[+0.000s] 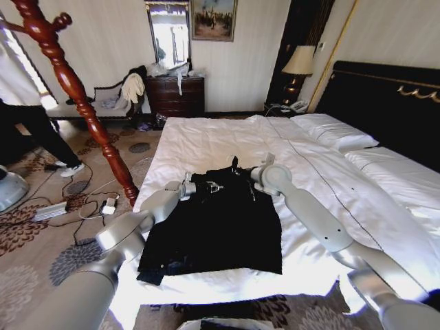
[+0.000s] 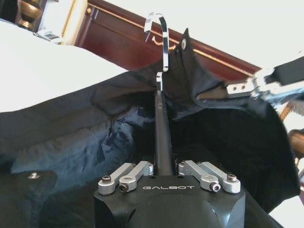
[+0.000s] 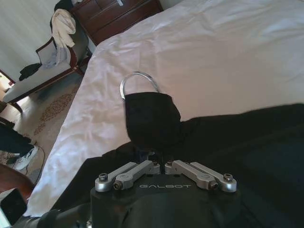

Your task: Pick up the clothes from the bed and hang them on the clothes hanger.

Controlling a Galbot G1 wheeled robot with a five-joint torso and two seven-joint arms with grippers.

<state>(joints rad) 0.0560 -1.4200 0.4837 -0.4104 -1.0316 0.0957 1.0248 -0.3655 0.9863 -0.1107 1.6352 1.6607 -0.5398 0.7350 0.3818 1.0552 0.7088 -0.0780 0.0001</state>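
The bed [image 1: 206, 141] carries the clothes [image 1: 220, 227] flat near its foot edge; soft, limp, light fabric, best taken at the collar. Left gripper [image 2: 162, 164] is clamped on a hanger [image 2: 161, 52] stem; right gripper [image 3: 153, 159] pinches the collar.

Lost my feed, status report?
Left hand shut on hanger. Right hand shut on clothes at collar. Clothes flat on bed.
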